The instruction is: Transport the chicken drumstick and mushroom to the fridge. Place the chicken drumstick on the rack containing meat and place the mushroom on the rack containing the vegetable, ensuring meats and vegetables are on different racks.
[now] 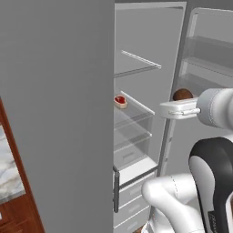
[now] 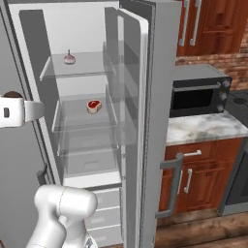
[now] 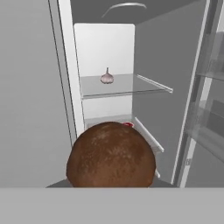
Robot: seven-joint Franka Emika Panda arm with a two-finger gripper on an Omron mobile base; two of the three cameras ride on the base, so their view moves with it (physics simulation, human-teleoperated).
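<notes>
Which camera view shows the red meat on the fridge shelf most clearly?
The right base view: the meat lies unobstructed on the middle glass shelf. The left base view shows it small, at the shelf's edge. In the hand view only a red sliver peeks above the held brown piece.

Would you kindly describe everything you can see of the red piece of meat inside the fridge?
The meat is a small bright red chunk with a pale rim, like a raw steak. It lies flat on the middle glass rack of the open fridge, near that rack's back, touching only the glass. A pale garlic-like bulb sits on the rack above. In the hand view only a red sliver peeks over the brown item in front.
</notes>
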